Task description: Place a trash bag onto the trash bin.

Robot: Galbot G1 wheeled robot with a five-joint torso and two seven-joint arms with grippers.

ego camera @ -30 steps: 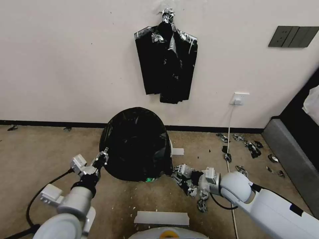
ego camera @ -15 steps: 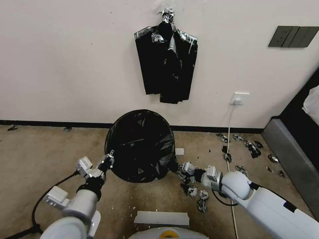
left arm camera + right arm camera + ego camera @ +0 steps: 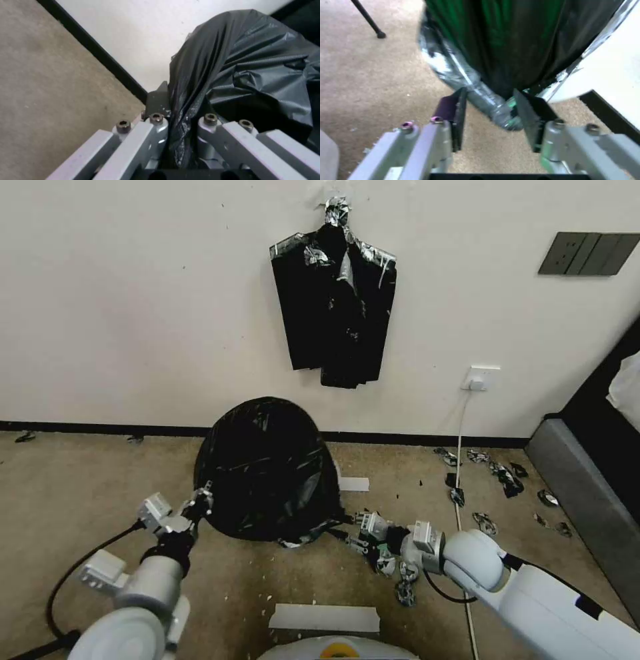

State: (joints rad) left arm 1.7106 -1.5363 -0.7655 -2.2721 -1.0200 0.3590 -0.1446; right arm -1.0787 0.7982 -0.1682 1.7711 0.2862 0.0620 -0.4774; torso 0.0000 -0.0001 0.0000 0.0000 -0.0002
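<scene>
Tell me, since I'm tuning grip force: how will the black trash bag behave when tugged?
The trash bag looks thin and floppy: it bunches into folds where the left gripper pinches it. Its glossy film seems slippery, and probably tears easily, judging by the scraps on the floor.

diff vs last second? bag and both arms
The trash bag rose and swung right, and has now dropped back down and left. The left pincer, clamped on its edge, followed. The right pincer has opened beside a twisted strand of the bag. The bundle of bags on the wall is unchanged.
</scene>
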